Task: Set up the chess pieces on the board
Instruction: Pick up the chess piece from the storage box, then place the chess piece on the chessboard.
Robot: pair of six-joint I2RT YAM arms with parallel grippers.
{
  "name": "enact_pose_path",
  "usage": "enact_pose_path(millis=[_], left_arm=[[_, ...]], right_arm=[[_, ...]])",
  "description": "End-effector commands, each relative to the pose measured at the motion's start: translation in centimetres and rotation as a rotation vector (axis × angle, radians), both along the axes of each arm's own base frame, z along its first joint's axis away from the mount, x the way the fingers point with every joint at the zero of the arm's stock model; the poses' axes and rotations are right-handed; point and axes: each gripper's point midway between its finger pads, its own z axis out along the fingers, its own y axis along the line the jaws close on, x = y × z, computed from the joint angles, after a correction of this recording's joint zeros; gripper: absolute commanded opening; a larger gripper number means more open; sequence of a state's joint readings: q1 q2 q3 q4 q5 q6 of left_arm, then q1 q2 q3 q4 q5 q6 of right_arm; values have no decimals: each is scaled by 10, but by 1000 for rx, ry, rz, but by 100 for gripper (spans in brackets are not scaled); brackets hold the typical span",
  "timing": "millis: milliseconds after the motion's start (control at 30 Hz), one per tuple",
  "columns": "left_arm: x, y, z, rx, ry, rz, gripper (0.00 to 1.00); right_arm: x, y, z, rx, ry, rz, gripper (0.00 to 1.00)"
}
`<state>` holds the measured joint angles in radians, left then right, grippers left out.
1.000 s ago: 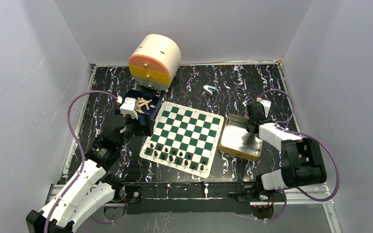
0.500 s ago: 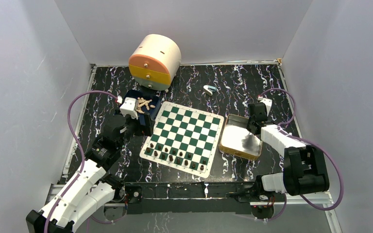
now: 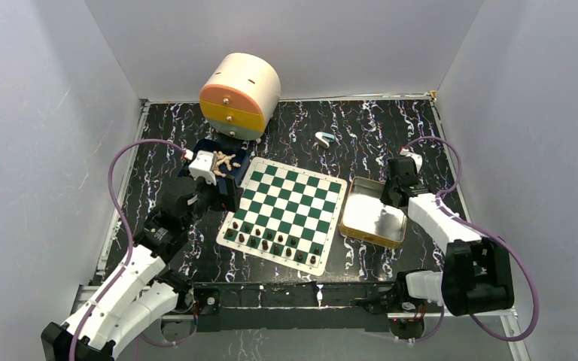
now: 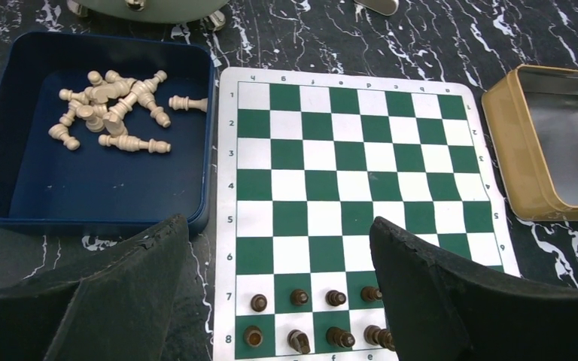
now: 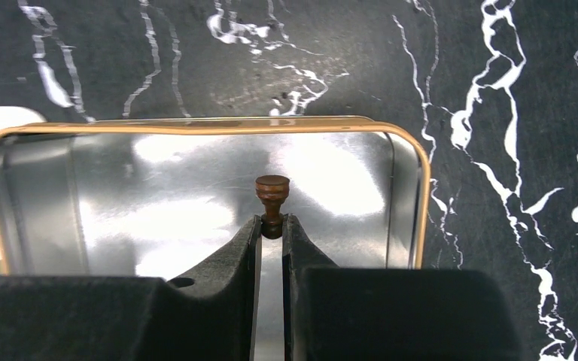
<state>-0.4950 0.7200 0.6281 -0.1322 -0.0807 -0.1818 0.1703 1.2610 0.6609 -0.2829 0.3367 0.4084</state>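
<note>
Status: right gripper (image 5: 271, 226) is pinched tight on a dark brown piece (image 5: 272, 192) by its stem, base poking past the tips, over the tin (image 5: 196, 126) at 3 o'clock of the board (image 3: 284, 213). The tin looks otherwise empty, so I'd call this the pick-out of the last dark one. The other dark pieces (image 4: 301, 298) stand in the two rows at the board's 6 o'clock edge. Meanwhile the left gripper (image 4: 276, 226) has its jaws wide apart, holding nothing, by the board's 9 o'clock edge. The pale pieces (image 4: 113, 105) lie heaped in the blue tray (image 4: 105, 203) at 10 o'clock. Next: clear the tin rim, swing toward 9 o'clock and set the piece upright on a free near-row square; can't tell which.
</note>
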Motion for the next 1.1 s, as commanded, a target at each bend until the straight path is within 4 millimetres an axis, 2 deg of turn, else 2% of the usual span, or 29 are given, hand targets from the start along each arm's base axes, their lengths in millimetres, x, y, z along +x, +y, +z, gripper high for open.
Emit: enact_pose_path(millis=[0,200,333,467,567,700,900,1067], left_arm=[[1,-16,16,-59,-41,-62,86],[-8,-54,21,-101,-1,-272,77],[-13,-74,18,-101,19,-366,73],[-21,-98,9,-57,33,-484,69],[-38,-123,7,-14,-21,-647,66],[-65,-146,5,67,-139,-889,65],[-78,-164,9,161,-287,-1069,64],[-91,-170,7,258,-464,-1222,64]], right_arm=[[11,18,37,95,-75,52,15],[15,43,77,210,-163,145,15],[11,76,106,352,-216,286,15],[1,107,117,487,-207,424,14],[-10,124,123,569,-187,507,14],[-31,151,137,685,-168,626,14],[-83,201,137,795,-55,854,15],[-120,241,142,843,41,996,15]])
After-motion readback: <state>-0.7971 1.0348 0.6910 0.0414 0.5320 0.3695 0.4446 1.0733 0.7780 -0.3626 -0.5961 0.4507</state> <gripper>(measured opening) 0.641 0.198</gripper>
